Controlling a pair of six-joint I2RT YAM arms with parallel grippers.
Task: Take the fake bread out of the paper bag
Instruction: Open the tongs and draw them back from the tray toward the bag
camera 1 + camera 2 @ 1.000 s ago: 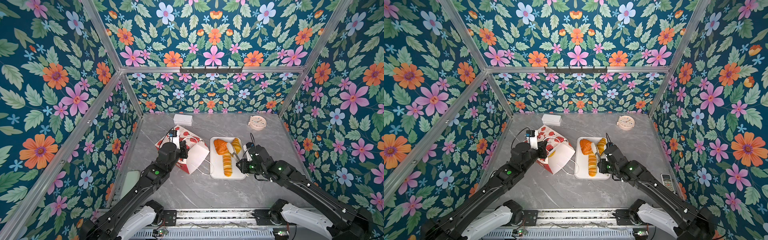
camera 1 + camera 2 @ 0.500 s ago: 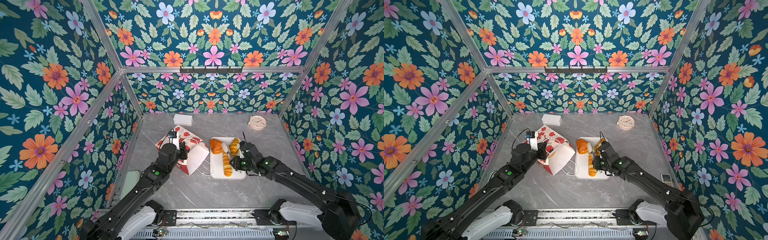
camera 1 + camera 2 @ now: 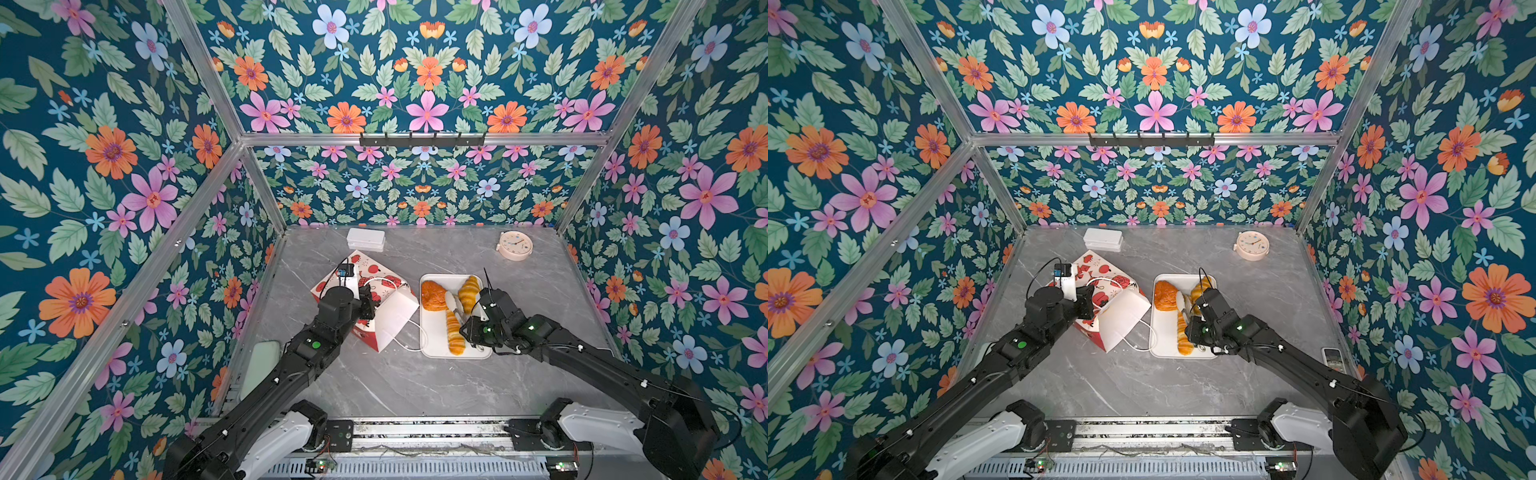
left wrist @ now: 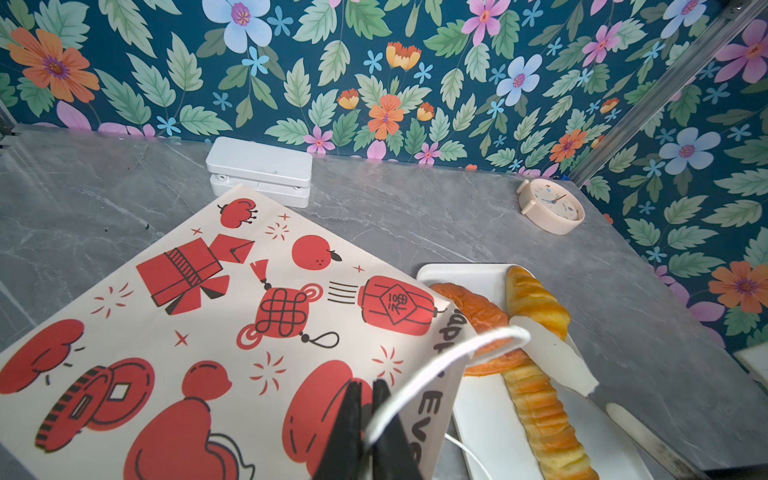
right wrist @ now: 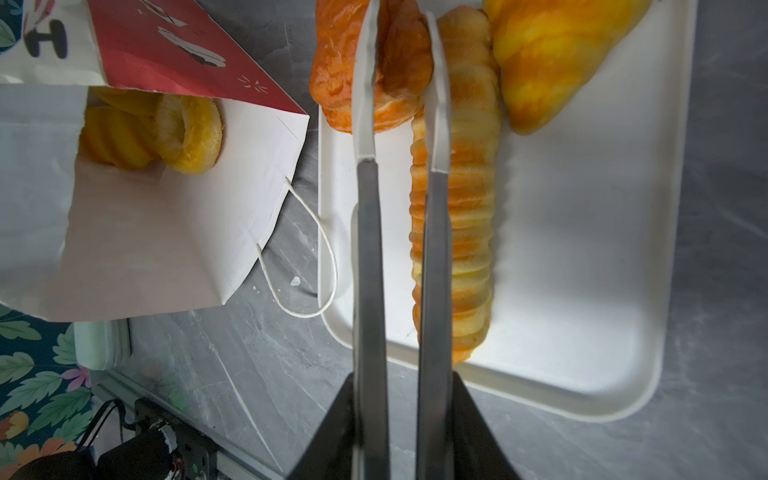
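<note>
The paper bag (image 3: 384, 280) lies on its side, its mouth facing the white tray (image 3: 436, 351). My left gripper (image 4: 365, 386) is shut on the bag's white cord handle (image 4: 457, 353) and holds the mouth open. Inside the bag lie a ring doughnut (image 5: 191, 133) and a fluted cake (image 5: 112, 141). Three pieces of fake bread rest on the tray: a brown pastry (image 3: 432, 295), a yellow croissant (image 3: 469, 289) and a long ridged loaf (image 3: 455, 338). My right gripper (image 5: 403, 376) holds metal tongs (image 5: 368, 249). Their white tips stand slightly apart over the brown pastry's edge.
A white box (image 3: 365, 240) and a pale clock (image 3: 514, 246) stand by the back wall. A remote (image 3: 1333, 357) lies at the right wall, and a pale green pad (image 3: 259, 365) at the left edge. Floral walls close in three sides.
My right gripper has shifted left and farther in over the tray, and the tongs' tips have spread a little. The left arm and the bag have not moved.
</note>
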